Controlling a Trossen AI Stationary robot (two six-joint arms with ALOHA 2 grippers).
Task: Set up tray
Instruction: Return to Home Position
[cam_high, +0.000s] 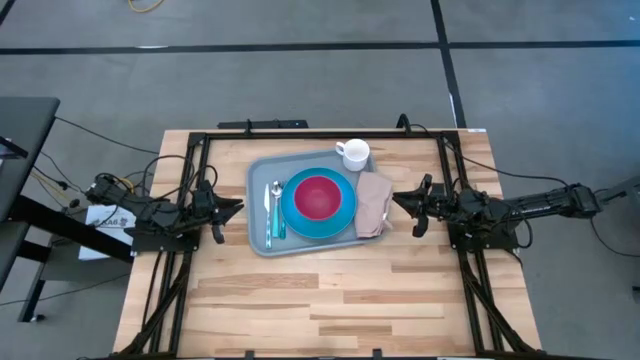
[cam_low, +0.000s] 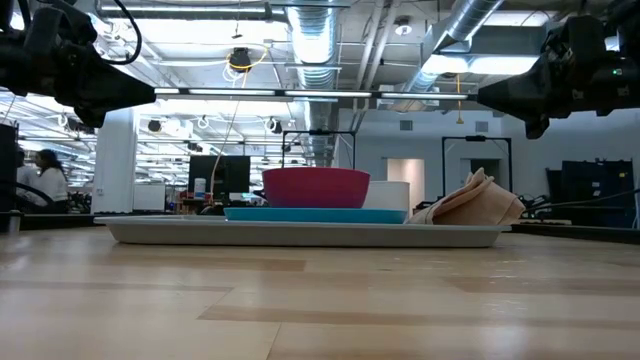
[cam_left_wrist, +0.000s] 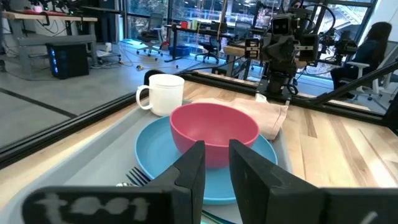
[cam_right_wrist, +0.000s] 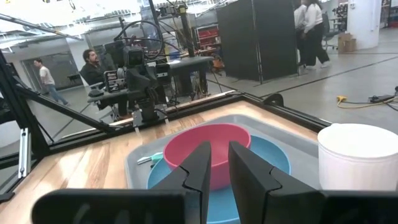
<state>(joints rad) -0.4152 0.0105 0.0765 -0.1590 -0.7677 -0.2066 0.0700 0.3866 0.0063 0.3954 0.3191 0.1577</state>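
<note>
Left gripper is hanging above the table, just off the left short end of the tray. My right gripper is hanging off the other end, near the napkin. Both have fingers close together and are holding nothing. The tray is lying flat toward the table's far side, its long axis running from arm to arm, slightly skewed. I am judging the setting done and am homing; next calls for folding both arms back without brushing anything.
</note>
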